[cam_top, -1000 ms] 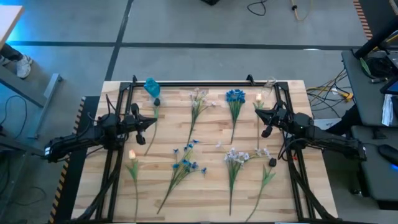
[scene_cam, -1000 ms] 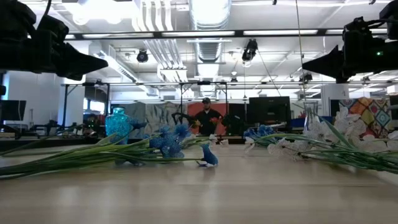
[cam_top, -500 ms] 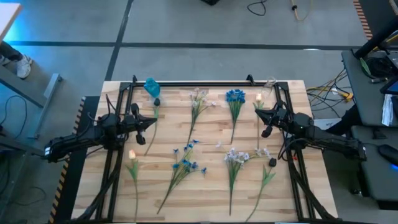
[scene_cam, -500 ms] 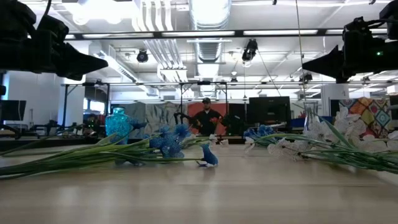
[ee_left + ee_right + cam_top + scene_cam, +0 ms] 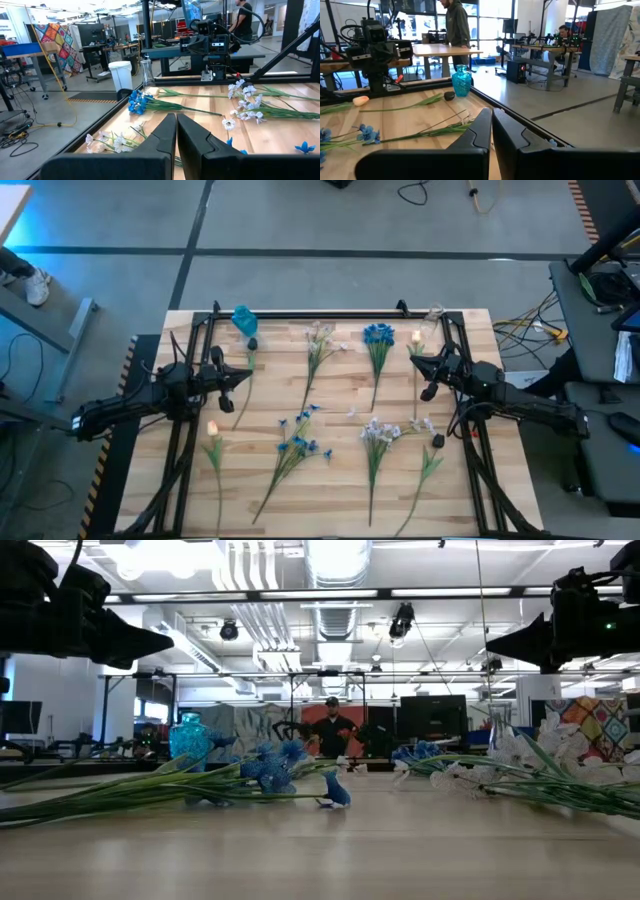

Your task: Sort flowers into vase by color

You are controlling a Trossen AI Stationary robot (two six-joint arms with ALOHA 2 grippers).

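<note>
Several artificial sprigs lie flat across the wooden table: white-lilac (image 5: 318,340), blue (image 5: 378,335) and a peach tulip (image 5: 416,338) toward the far edge. Nearer are a second tulip (image 5: 212,428), a blue sprig (image 5: 300,442) and a white sprig (image 5: 378,430). A blue vase (image 5: 244,320) stands at the far left and a clear vase (image 5: 434,313) at the far right. My left gripper (image 5: 245,375) hovers shut over the table's left part, above a thin stem. My right gripper (image 5: 415,360) hovers shut near the far-right tulip. In both wrist views the fingers, left (image 5: 176,125) and right (image 5: 491,122), meet.
A black frame (image 5: 320,313) runs along the table's far edge and down both sides. A further sprig with green leaves (image 5: 428,465) lies near the right front. The low view shows both grippers well above the flowers (image 5: 268,768). A person stands in the room beyond.
</note>
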